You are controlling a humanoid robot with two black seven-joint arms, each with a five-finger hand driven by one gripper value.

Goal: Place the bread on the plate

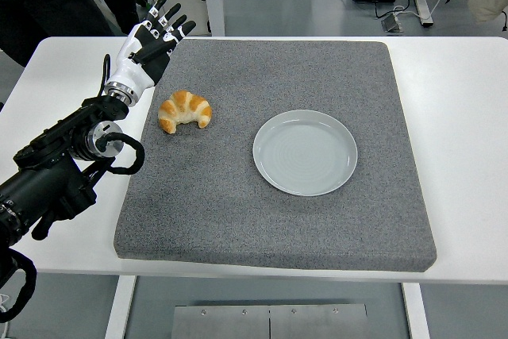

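1. The left hand [151,45] hovers over the far-left corner of the grey mat [238,220], its fingers [171,20] extended and loosely spread, with nothing in its grasp.
2. Just beside the hand, nearer the table's front edge, the bread [185,110], a croissant, lies flat on the mat, apart from the hand and untouched.
3. Further right, near the mat's middle, sits the plate [305,152], pale and round, with nothing on it and well apart from the croissant.
4. The mat rests on the white table [460,117]; the right hand does not show at all.
5. Judging by this layout, the task is at its start: no grasp has been made, and the whole job remains, namely closing on the croissant, lifting it, carrying it right and setting it on the plate.
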